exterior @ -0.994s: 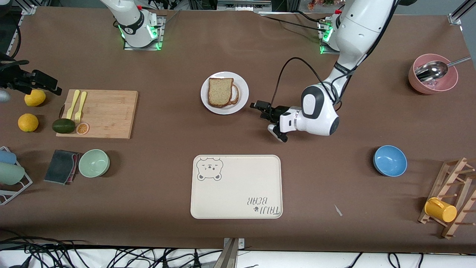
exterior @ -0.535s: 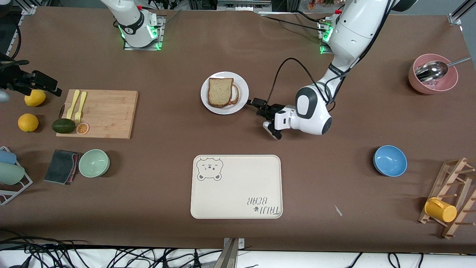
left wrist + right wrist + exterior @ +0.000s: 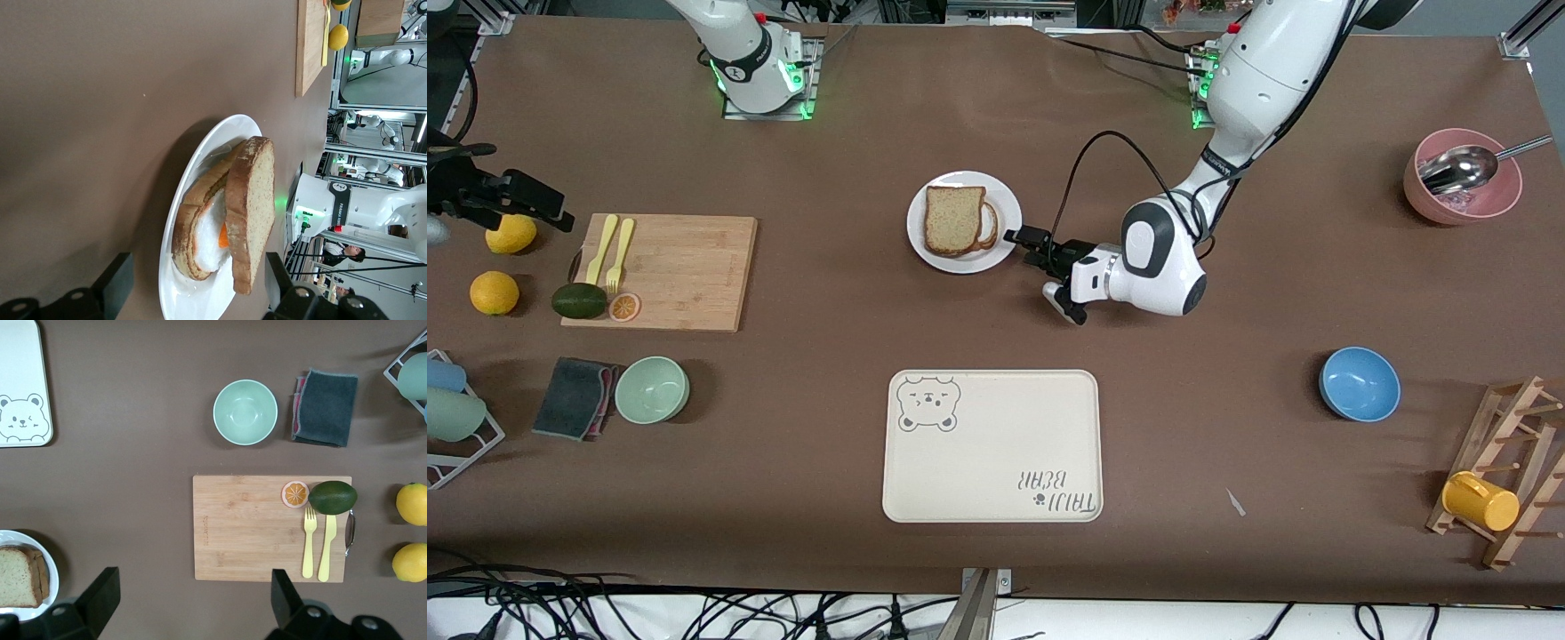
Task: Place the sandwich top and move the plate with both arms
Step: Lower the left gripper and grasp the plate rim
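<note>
With the top (image 3: 955,219) already on the sandwich on the plate (image 3: 1007,206) mid-table, I've brought the left gripper (image 3: 1021,242) low to its rim, fingers spread, for a lift; the right gripper (image 3: 516,197), open, waits high over the table.

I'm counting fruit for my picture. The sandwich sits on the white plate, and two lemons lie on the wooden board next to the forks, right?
Not quite. In the front view the two lemons lie on the table beside the wooden board, not on it. The sandwich does sit on the white plate.
</note>
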### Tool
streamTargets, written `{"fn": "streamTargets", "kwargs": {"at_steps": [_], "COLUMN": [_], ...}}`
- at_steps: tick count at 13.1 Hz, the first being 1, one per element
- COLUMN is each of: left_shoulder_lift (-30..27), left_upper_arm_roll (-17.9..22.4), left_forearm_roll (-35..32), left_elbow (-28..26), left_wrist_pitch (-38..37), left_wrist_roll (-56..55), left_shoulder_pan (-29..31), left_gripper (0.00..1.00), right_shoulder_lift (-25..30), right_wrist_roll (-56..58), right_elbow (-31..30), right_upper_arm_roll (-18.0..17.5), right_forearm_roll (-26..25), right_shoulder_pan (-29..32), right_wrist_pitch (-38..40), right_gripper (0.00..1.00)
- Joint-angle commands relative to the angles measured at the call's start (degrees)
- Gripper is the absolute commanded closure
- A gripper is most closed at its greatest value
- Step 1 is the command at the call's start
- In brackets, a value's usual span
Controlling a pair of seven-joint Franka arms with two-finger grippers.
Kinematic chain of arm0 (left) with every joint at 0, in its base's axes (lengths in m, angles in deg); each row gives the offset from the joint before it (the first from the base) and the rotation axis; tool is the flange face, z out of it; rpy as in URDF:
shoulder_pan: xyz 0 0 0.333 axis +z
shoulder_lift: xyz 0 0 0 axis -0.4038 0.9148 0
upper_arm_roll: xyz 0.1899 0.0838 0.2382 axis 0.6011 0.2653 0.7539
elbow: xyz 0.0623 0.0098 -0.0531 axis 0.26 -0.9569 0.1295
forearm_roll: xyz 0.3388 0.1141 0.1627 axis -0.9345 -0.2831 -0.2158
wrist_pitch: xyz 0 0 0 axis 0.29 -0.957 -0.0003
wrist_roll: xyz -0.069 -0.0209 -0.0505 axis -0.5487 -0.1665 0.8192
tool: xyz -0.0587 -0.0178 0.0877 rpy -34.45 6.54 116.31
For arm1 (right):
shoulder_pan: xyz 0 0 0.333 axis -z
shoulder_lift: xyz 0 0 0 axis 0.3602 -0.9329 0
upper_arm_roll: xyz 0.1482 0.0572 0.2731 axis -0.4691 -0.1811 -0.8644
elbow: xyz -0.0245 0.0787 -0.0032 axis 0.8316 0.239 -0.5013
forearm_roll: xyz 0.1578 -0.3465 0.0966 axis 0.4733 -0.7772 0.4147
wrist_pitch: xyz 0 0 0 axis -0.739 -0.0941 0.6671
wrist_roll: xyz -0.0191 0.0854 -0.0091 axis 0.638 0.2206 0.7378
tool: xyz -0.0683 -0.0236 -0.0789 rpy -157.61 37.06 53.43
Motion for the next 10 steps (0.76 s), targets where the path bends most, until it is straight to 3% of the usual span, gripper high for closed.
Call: {"fn": "streamTargets", "kwargs": {"at_steps": [1,7,9,10], "left_shoulder_lift": [0.4,1.1,1.2,1.2], "left_upper_arm_roll": [0.1,0.1,0.1,0.1], "left_forearm_roll": [1.8,1.8,2.0,2.1], "left_elbow": [-0.3,-1.4,-1.5,-1.5], "left_wrist_pitch": [-0.2,0.2,0.2,0.1], "left_wrist_roll": [1.8,1.7,1.7,1.6], "left_shoulder_pan": [-0.2,-1.5,-2.2,-2.2], "left_gripper": [0.12,0.15,0.33,0.36], "right_shoulder_lift": [-0.4,-0.4,-0.4,-0.4], "right_wrist_roll": [-0.6,-0.6,-0.6,-0.6], "right_elbow": [1.2,1.2,1.1,1.2], "right_upper_arm_roll": [-0.4,-0.5,-0.5,-0.5], "right_forearm_roll": [0.0,0.0,0.0,0.0], "right_shoulder_pan": [0.3,0.3,0.3,0.3], "right_wrist_pitch": [0.2,0.2,0.2,0.2], "right_gripper": [0.0,0.0,0.0,0.0]}}
